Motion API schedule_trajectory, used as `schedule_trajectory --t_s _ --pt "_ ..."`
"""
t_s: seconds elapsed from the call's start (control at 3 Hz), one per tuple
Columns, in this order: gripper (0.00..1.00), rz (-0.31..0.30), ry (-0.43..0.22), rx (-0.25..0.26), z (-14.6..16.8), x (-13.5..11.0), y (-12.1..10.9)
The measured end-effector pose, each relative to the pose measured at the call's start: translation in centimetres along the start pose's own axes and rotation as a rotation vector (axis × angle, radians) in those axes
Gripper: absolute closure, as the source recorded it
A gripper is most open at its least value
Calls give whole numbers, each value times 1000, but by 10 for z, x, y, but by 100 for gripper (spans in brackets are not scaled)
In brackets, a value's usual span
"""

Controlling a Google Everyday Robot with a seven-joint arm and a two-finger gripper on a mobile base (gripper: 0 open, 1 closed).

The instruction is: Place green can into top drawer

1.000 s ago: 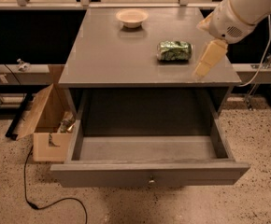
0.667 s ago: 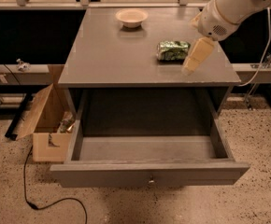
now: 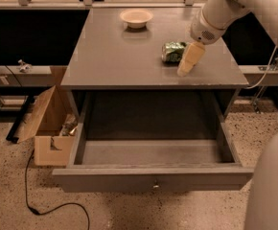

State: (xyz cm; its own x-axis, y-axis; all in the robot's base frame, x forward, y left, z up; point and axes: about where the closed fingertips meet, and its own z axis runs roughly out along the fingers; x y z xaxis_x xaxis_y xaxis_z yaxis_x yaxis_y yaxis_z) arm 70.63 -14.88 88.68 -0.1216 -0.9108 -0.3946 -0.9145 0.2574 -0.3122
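The green can (image 3: 172,51) lies on its side on the grey cabinet top (image 3: 110,56), right of centre. My gripper (image 3: 185,69) hangs from the white arm (image 3: 225,6) just to the right of the can and in front of its right end, low over the cabinet top. The top drawer (image 3: 153,178) is pulled wide open below, and its floor is bare. Its flat front panel has a small central knob (image 3: 155,186).
A pale round bowl (image 3: 136,17) sits at the back of the cabinet top. An open cardboard box (image 3: 48,128) stands on the floor to the left of the cabinet. A black cable (image 3: 48,210) runs across the floor. My white body (image 3: 271,186) fills the lower right.
The gripper has moved left across the cabinet top, from its right edge to right beside the can. The can and the drawer have not moved.
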Motion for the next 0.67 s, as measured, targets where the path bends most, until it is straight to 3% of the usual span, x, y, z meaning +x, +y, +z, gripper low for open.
schedule_trajectory --t_s 0.67 --pt "0 12 56 -31 37 7 -19"
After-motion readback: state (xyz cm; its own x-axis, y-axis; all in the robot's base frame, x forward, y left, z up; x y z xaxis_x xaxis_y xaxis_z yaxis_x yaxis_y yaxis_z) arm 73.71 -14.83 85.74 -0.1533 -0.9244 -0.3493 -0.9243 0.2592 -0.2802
